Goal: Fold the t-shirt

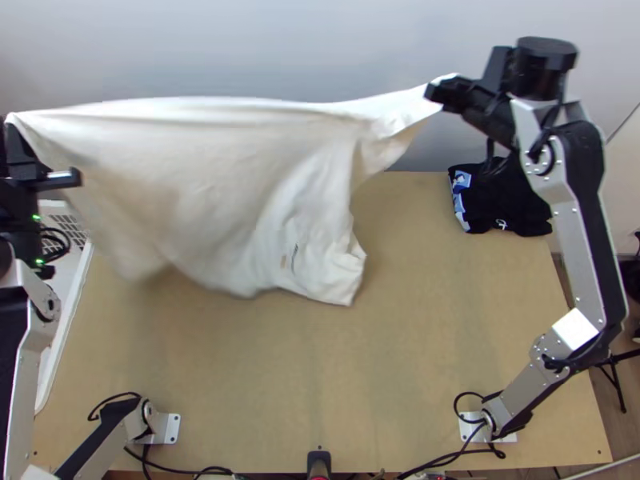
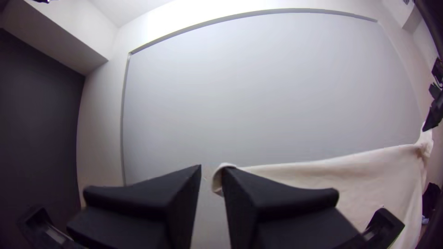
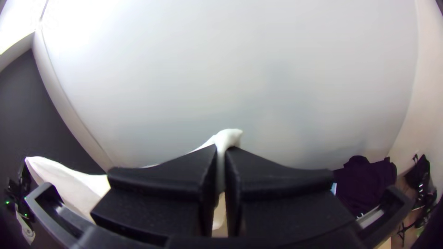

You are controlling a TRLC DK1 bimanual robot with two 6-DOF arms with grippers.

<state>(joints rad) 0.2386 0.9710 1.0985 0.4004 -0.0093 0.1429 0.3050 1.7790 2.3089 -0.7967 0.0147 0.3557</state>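
1 shirt stretched above table.
Shirt pinched by right gripper; left gripper slightly parted, cloth at one finger. 1 dark pile at table's far right; wall behind.

Black cloth on wooden table
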